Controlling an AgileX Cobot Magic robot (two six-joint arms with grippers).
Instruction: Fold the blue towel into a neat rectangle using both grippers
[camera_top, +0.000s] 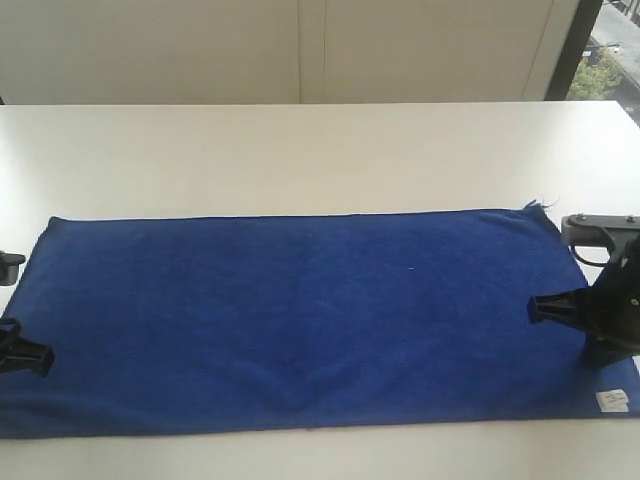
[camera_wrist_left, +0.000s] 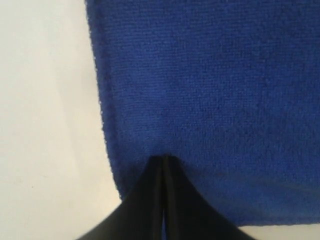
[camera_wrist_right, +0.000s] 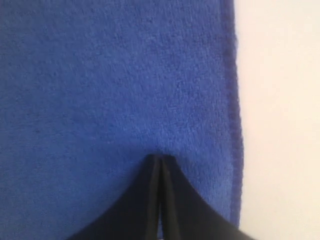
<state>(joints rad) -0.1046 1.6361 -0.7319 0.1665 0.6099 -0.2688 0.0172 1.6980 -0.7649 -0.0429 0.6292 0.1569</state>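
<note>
The blue towel (camera_top: 300, 310) lies spread flat and lengthwise across the white table (camera_top: 300, 150), with a small white label (camera_top: 612, 400) at its near right corner. My left gripper (camera_top: 46, 357) hangs over the towel's left end near the front edge, jaws nearly shut, most likely with a pinch of cloth between them. The left wrist view has its tips (camera_wrist_left: 164, 158) over the towel (camera_wrist_left: 215, 90), close to the hem. My right gripper (camera_top: 533, 309) is over the towel's right end, shut and holding nothing. Its tips (camera_wrist_right: 160, 157) sit over the towel (camera_wrist_right: 110, 85), a short way in from the hem.
Bare white table surrounds the towel, with a wide strip behind it and a narrow strip (camera_top: 300, 455) in front. A pale wall (camera_top: 300, 50) runs along the back and a window (camera_top: 610, 60) shows at the top right.
</note>
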